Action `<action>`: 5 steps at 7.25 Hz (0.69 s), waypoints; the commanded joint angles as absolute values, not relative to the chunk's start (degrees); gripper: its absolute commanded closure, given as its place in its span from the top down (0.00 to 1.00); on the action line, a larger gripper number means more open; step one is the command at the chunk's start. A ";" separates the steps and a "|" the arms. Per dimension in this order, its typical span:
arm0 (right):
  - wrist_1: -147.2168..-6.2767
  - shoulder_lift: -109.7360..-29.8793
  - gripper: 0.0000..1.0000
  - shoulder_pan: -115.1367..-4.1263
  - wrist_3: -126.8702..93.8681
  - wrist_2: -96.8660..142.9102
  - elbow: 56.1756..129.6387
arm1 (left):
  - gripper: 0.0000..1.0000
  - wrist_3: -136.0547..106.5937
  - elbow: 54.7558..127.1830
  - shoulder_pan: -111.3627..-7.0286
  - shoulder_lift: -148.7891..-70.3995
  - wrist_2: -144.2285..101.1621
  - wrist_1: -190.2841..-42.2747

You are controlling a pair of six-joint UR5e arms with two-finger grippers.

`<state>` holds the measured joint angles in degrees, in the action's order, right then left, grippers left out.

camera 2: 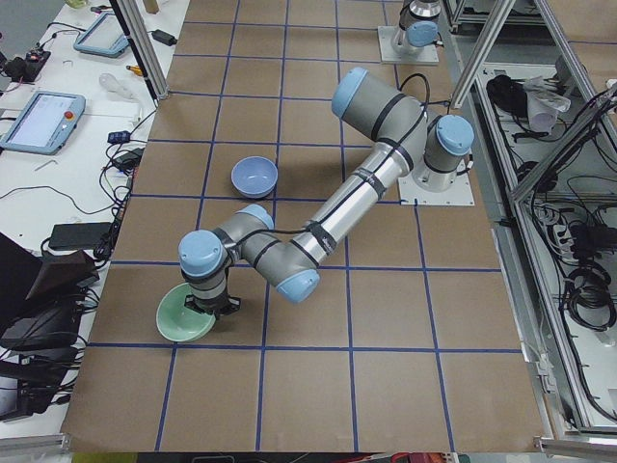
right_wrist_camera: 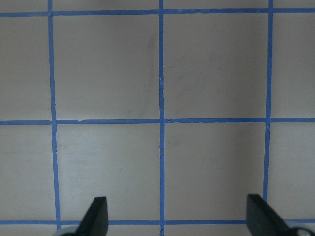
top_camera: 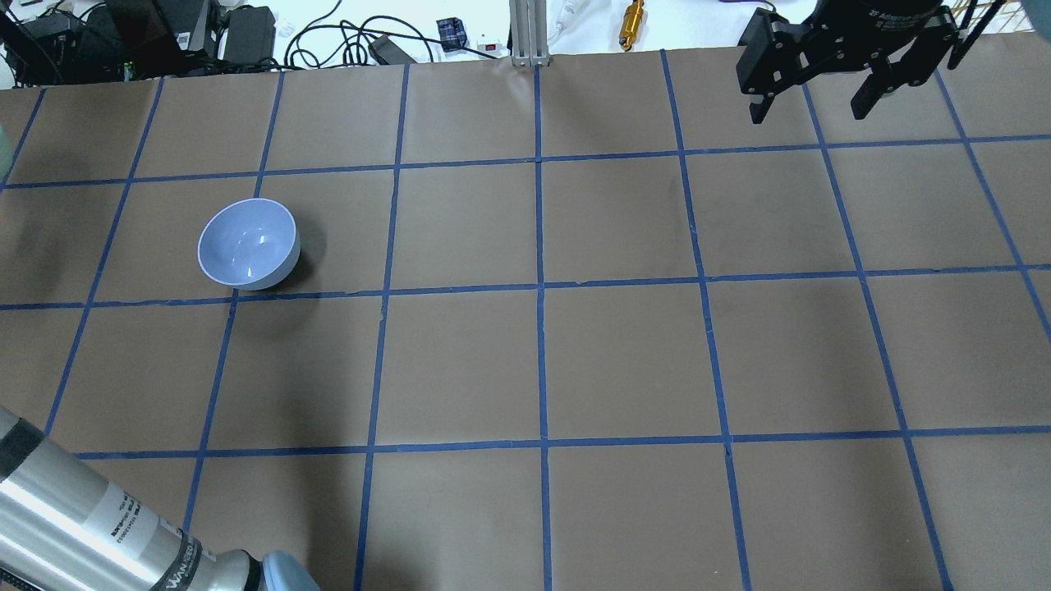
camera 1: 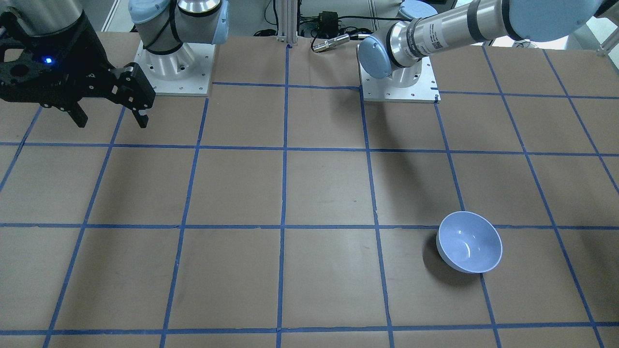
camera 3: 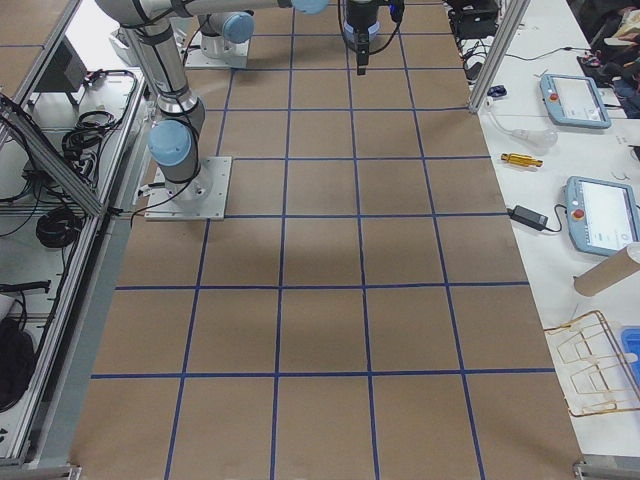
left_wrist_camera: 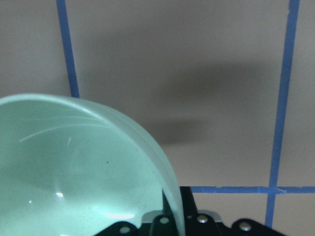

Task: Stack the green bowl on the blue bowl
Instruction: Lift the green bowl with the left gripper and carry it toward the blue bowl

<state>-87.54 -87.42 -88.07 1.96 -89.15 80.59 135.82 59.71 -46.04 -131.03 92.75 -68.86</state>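
A wide table (top_camera: 624, 361) is lying under brown paper, with blue tape lines (top_camera: 539, 287) marking it into large squares; two white mounting plates (camera 1: 174, 72) are holding the arm bases along one long edge. White benches are running beside the table, carrying touchscreen pendants (camera 3: 600, 215) and tangled black cables (top_camera: 328, 33); aluminium frame posts are standing around the cell.

The blue bowl (top_camera: 248, 244) is sitting upright and empty on the paper, on the robot's left half, just beside a tape crossing. The green bowl (camera 2: 186, 315) is held in the air well apart from it, near the table's left end, outside the overhead and front views. The left gripper (camera 2: 213, 307) is reaching down at the green bowl's edge; in the wrist view its jaws are pinching the pale rim, one inside and one outside; the bowl is lifted clear of the paper. The right gripper (top_camera: 807, 113) is hanging spread wide and empty, above the table's right half.
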 commanded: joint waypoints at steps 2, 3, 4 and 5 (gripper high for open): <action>-87.54 -87.45 1.00 -88.07 1.93 -89.12 80.60 | 0.00 126.16 78.07 -52.71 -113.87 93.78 -69.61; -87.54 -87.45 1.00 -88.07 1.85 -89.12 80.60 | 0.00 120.82 83.35 -55.69 -109.56 93.78 -69.61; -87.54 -87.36 1.00 -88.07 1.85 -89.12 80.60 | 0.00 116.15 87.76 -58.85 -105.51 93.61 -69.52; -87.54 -87.45 1.00 -88.07 1.85 -89.12 80.60 | 0.00 113.23 92.07 -62.28 -102.08 93.08 -69.61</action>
